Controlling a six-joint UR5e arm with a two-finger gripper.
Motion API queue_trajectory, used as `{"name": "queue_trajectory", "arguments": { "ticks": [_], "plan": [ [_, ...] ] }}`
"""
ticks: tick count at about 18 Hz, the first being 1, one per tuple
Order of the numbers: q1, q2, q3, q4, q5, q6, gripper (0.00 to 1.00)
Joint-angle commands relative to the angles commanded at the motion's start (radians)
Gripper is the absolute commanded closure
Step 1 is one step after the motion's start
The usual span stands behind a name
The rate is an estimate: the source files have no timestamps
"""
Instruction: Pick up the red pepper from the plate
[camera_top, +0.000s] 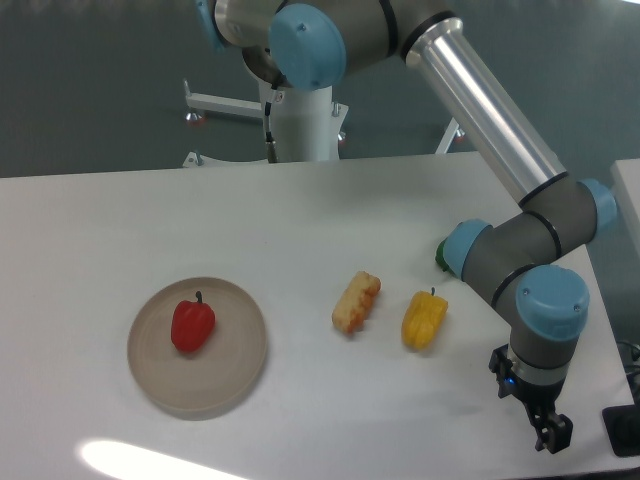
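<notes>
Three food items lie between the gripper (552, 438) and its target, or near that line — a yellow pepper (424, 318), a pale orange-tinged piece of food (356, 301) beside it, and a bit of green (441, 255) half hidden behind the arm's wrist joint, probably the green pepper. The red pepper (193, 324) sits in the lower left of the frame, on the plate (240, 385), just beyond the plate's centre, stem pointing up and away from the camera. The gripper hangs at the lower right edge, well apart from the plate; its fingers are small and dark here, and I cannot tell whether they are apart or together.

The risks, as I judge them: a low sweep leftward could knock the yellow pepper or the pale piece. The red pepper looks glossy and rounded — a pinch off its middle may squirt it sideways. Pressing down too hard near the rim could tip or slide the plate.
</notes>
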Motion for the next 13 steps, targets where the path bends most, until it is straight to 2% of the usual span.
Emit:
{"name": "queue_trajectory", "arguments": {
  "ticks": [3,9,10,12,13],
  "plan": [
    [-0.008,0.011,-0.003,-0.002,0.006,-0.005,0.00],
    [-0.014,0.078,-0.083,-0.003,-0.006,-0.151,0.00],
    [-0.014,0.103,-0.119,-0.002,-0.005,-0.208,0.00],
    [-0.015,0.141,-0.170,-0.006,0.000,-0.227,0.00],
    [-0.015,0.184,-0.213,-0.029,0.002,-0.239,0.00]
  ]
}}
